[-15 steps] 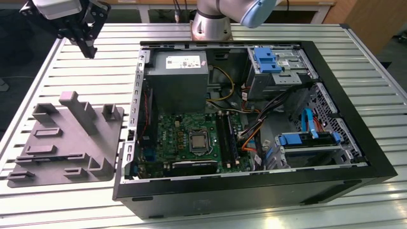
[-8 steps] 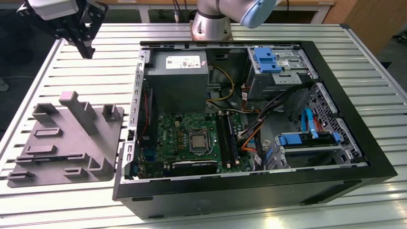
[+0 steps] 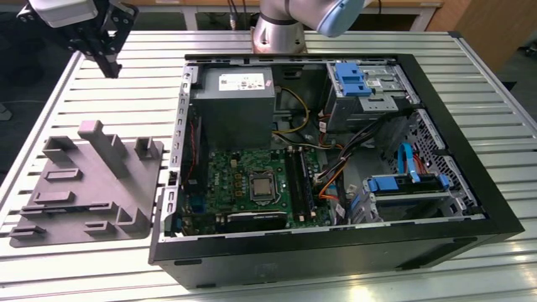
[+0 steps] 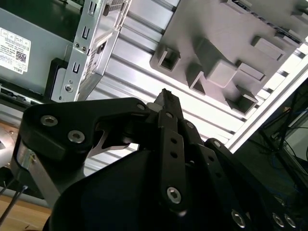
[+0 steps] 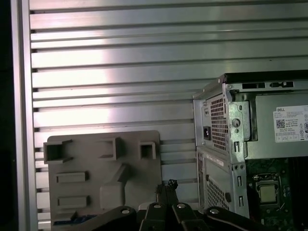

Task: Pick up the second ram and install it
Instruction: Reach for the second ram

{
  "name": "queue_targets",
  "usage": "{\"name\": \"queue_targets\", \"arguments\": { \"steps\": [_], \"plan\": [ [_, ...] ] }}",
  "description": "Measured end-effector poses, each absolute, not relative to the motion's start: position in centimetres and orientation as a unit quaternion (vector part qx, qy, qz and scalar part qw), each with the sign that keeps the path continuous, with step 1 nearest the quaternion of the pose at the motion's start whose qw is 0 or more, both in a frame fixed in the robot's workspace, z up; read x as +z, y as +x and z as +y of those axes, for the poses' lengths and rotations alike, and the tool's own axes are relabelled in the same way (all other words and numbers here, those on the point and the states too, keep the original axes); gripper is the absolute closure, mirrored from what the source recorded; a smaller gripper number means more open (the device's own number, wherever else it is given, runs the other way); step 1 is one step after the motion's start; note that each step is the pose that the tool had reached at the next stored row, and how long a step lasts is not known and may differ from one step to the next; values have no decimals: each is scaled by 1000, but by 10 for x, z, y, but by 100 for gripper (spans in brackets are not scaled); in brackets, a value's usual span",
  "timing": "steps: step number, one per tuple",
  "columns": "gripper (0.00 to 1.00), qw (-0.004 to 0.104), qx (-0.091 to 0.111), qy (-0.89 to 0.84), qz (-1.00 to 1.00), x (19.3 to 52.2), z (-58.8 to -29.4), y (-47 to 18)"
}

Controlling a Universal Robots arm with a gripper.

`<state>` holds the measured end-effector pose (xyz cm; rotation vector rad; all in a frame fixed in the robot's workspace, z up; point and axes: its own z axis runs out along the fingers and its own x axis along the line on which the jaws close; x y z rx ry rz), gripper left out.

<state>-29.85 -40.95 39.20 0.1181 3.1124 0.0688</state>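
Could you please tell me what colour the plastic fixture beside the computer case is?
Plain gray; the blocky plastic fixture shows best in the exterior view.

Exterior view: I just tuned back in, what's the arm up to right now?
The arm's hand hangs above the slatted table, to the exterior view's left of the open computer case and over the table strip just past the gray fixture. In both wrist views its fingers look shut, with nothing gripped between them. It touches neither the fixture nor the case, so no pick is under way at this moment.
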Motion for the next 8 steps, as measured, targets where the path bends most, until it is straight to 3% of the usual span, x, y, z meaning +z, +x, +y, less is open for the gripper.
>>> {"name": "queue_targets", "arguments": {
  "steps": [8],
  "plan": [
    [89,13,22,38,999,392,-410,-304]
  ]
}}
